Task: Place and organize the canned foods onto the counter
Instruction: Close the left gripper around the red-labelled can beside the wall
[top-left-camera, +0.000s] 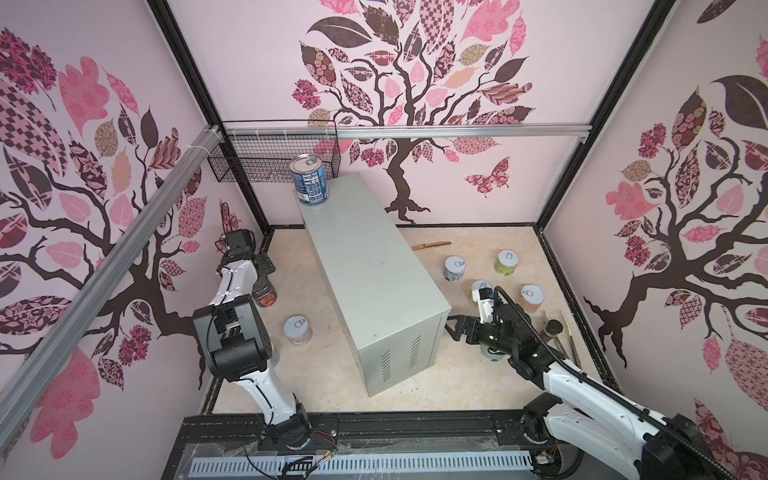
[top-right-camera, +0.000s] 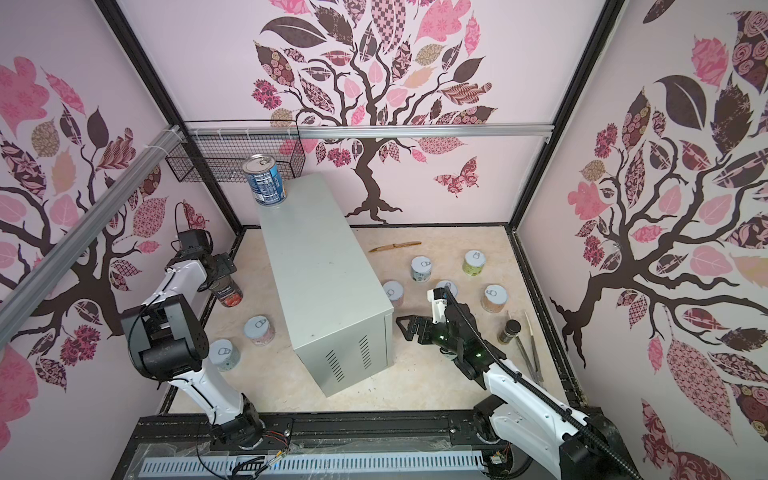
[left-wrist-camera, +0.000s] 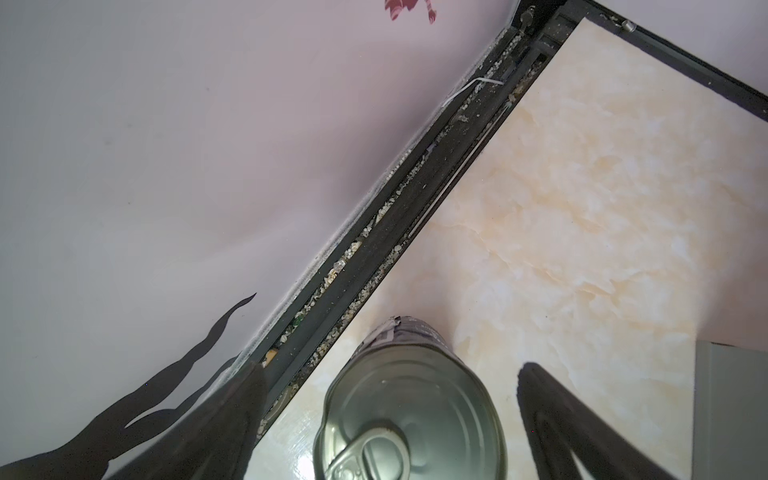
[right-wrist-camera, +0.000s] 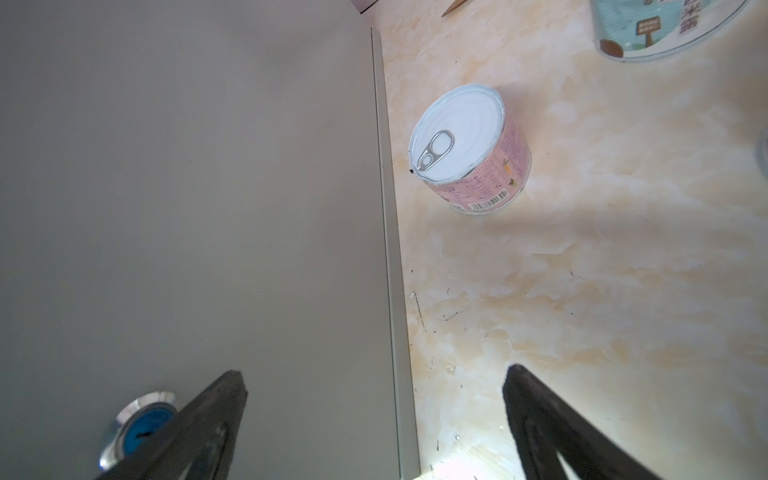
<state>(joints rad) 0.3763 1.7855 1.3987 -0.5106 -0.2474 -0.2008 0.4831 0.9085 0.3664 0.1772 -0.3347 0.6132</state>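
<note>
The red-label can (top-right-camera: 228, 296) is seen upright, axis vert., straight below the left jaws, which are spread wide either side of its lid w/o touching; L arm (top-left-camera: 232, 286) is nearer. The right jaws are held open, empty. The blue can (top-left-camera: 309, 183) is already set on the cabinet tabletop (top-left-camera: 365, 257).

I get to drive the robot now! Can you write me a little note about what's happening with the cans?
Left gripper: open, straddling the red-label can on the floor, not gripped yet.
Right gripper: open, empty, beside the counter.
Done: blue can stands upright at the counter's far end.
To do: the red-label can and the short cans, on the floor both sides of the counter.
</note>
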